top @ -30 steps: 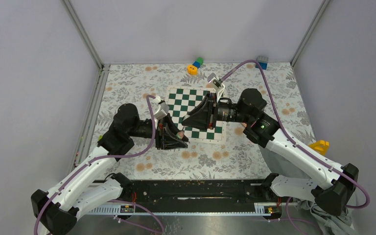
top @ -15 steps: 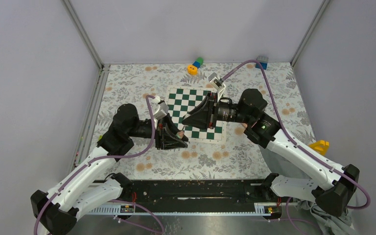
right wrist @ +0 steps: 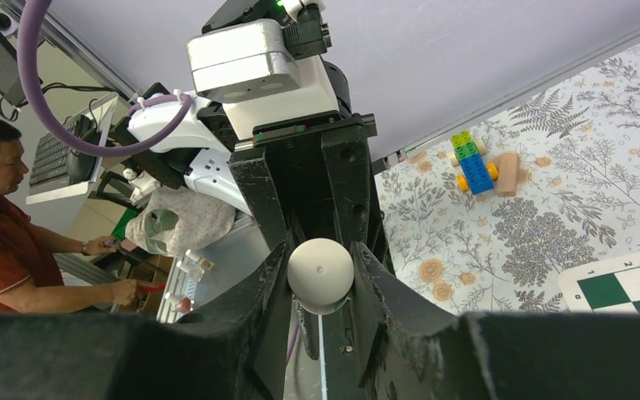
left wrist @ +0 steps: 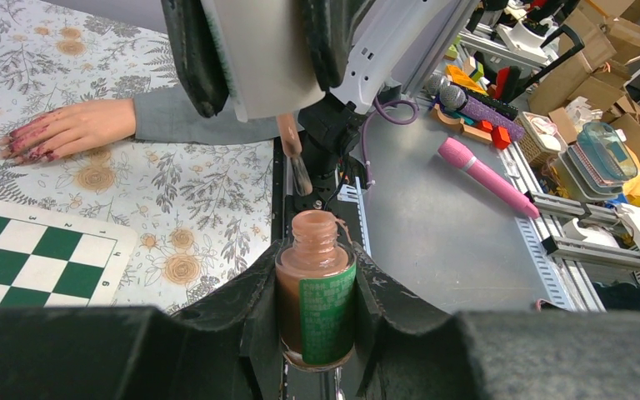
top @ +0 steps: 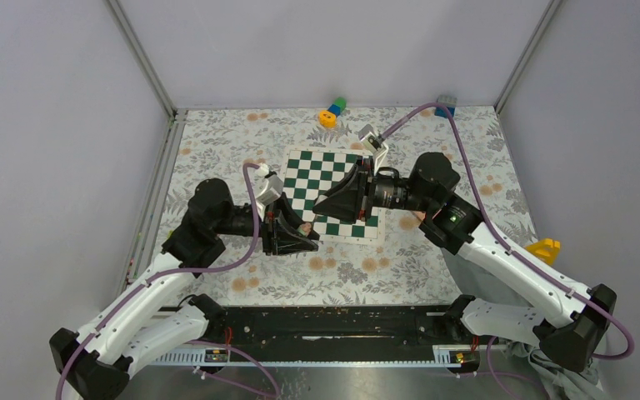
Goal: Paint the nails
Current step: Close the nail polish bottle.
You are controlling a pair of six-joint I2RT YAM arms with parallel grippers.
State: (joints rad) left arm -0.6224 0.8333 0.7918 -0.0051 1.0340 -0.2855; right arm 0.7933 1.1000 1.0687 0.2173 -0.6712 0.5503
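My left gripper [left wrist: 317,271] is shut on an open nail polish bottle [left wrist: 317,304] with pinkish-brown polish and a green label, held upright. In the top view it [top: 298,236] sits at the chessboard's near-left corner. My right gripper [right wrist: 321,275] is shut on the round white cap [right wrist: 321,268]. Its brush [left wrist: 300,173] hangs just above the bottle's neck. In the top view the right gripper [top: 323,206] faces the left one. A light-skinned hand [left wrist: 71,127] with a grey sleeve lies flat on the floral cloth. Its reddish-pink nails [left wrist: 27,147] show in the left wrist view.
A green-and-white chessboard [top: 333,171] lies mid-table on the floral cloth. Toy blocks [top: 332,112] and a blue block [top: 446,105] stand at the back wall, and a yellow object [top: 544,248] lies at the right edge. The right arm covers most of the hand in the top view.
Both arms have shifted slightly. The right gripper has drawn a little to the right, away from the left one. Both grips are unchanged.
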